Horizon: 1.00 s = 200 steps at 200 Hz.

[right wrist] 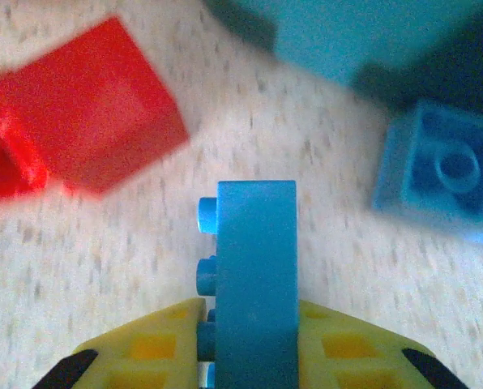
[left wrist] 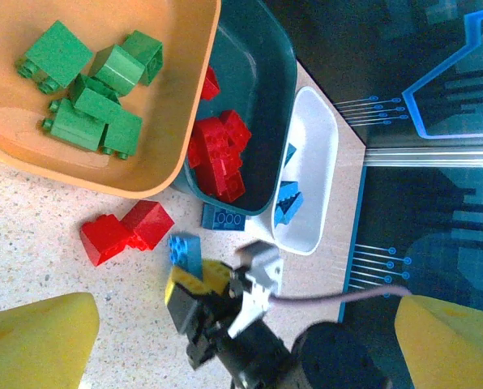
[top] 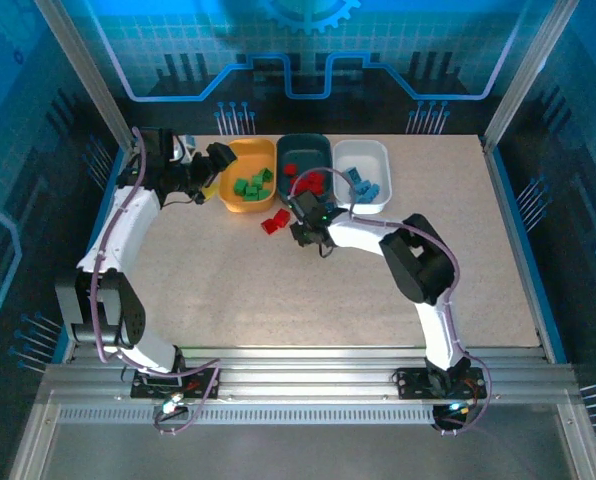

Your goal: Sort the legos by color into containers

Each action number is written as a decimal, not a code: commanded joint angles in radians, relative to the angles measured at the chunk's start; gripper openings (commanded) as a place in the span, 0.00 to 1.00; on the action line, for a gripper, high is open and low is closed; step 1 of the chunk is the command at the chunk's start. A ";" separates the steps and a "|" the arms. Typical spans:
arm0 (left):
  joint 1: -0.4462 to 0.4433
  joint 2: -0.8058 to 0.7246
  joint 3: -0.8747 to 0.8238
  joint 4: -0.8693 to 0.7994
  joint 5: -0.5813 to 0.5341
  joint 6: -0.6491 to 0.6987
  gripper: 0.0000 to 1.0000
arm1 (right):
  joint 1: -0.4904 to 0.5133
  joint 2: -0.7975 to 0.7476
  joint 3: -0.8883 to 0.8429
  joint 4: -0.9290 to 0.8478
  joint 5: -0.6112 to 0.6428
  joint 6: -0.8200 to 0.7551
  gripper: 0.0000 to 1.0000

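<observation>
Most legos (left wrist: 83, 81) sat binned; a red pair (left wrist: 126, 232) and dark blue brick (left wrist: 223, 217) lay loose mid-frame. Right fingers (right wrist: 148, 348) pinched a light blue brick (right wrist: 255, 267); left fingers (left wrist: 35, 340) gaped.

Green legos (left wrist: 87, 97) in orange tub (left wrist: 173, 138), blue lego (right wrist: 256, 275) gripped on edge

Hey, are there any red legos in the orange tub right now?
No, the orange tub holds only green bricks; the red bricks lie in the teal tub and loose on the table.
</observation>
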 commanded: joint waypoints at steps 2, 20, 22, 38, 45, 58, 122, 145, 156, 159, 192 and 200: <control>0.000 0.015 -0.011 0.037 0.046 -0.012 0.96 | 0.015 -0.185 -0.089 0.034 0.027 0.031 0.17; -0.038 0.040 -0.022 0.055 0.076 -0.031 0.96 | -0.036 -0.270 -0.100 0.022 0.011 0.045 0.17; -0.045 0.044 -0.020 0.055 0.078 -0.032 0.96 | -0.043 -0.276 -0.098 0.019 0.010 0.043 0.17; -0.109 0.082 -0.006 0.044 0.098 -0.026 0.96 | -0.111 -0.287 -0.056 -0.013 0.021 0.036 0.17; -0.134 0.098 -0.002 0.043 0.108 -0.028 0.96 | -0.151 -0.268 -0.021 -0.038 0.015 0.040 0.17; -0.167 0.118 -0.005 0.059 0.133 -0.045 0.96 | -0.224 -0.204 0.063 -0.098 -0.007 0.052 0.17; -0.175 0.139 0.024 0.016 0.133 -0.001 0.98 | -0.424 0.087 0.487 -0.357 -0.130 0.038 0.29; -0.172 0.143 0.027 0.010 0.130 0.003 0.99 | -0.422 0.053 0.477 -0.342 -0.109 0.027 0.60; -0.170 0.142 0.027 0.010 0.128 0.003 0.99 | -0.404 -0.012 0.406 -0.295 -0.087 0.043 0.66; -0.170 0.142 0.027 0.010 0.127 0.003 0.99 | -0.397 -0.031 0.381 -0.284 -0.077 0.049 0.67; -0.134 0.132 0.005 0.025 0.098 -0.024 0.99 | -0.241 -0.211 0.105 -0.115 -0.027 0.094 0.70; -0.118 0.127 -0.005 0.036 0.093 -0.035 0.99 | -0.187 -0.220 0.069 -0.091 -0.015 0.099 0.71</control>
